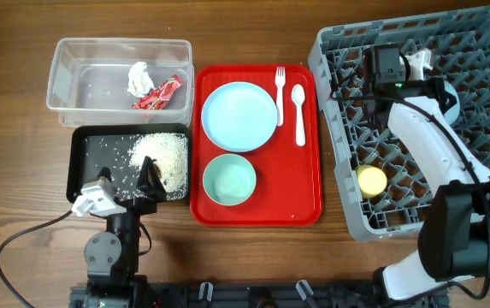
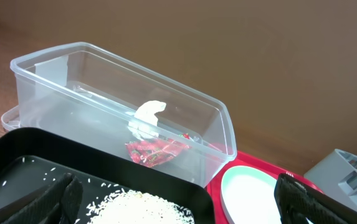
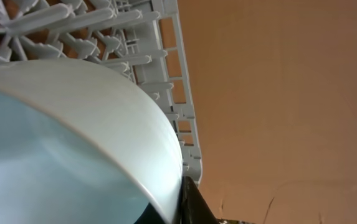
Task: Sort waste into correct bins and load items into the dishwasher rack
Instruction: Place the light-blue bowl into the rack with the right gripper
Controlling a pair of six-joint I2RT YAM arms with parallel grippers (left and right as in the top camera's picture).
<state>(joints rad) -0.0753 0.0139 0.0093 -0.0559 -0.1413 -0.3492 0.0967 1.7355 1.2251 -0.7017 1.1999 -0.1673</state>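
The grey dishwasher rack (image 1: 339,128) stands at the right with a small yellow cup (image 1: 370,180) in it. My right gripper (image 1: 439,90) is over the rack, shut on the rim of the light blue bowl (image 3: 72,143), which fills the right wrist view beside the rack's pegs (image 3: 134,37). My left gripper (image 2: 178,208) is open and empty, high over the black tray (image 1: 91,145), which holds white rice (image 1: 163,154). The clear tub (image 2: 103,81) holds the white tissue (image 2: 147,118) and red wrapper (image 2: 156,150). The light blue plate (image 1: 239,116), pale green bowl (image 1: 229,180), fork (image 1: 280,90) and spoon (image 1: 298,111) lie on the red serving tray (image 1: 313,171).
The clear tub (image 1: 65,77) sits behind the black tray at the far left. The red tray lies between the bins and the rack. A black cable (image 1: 22,239) loops on the wooden table at the front left.
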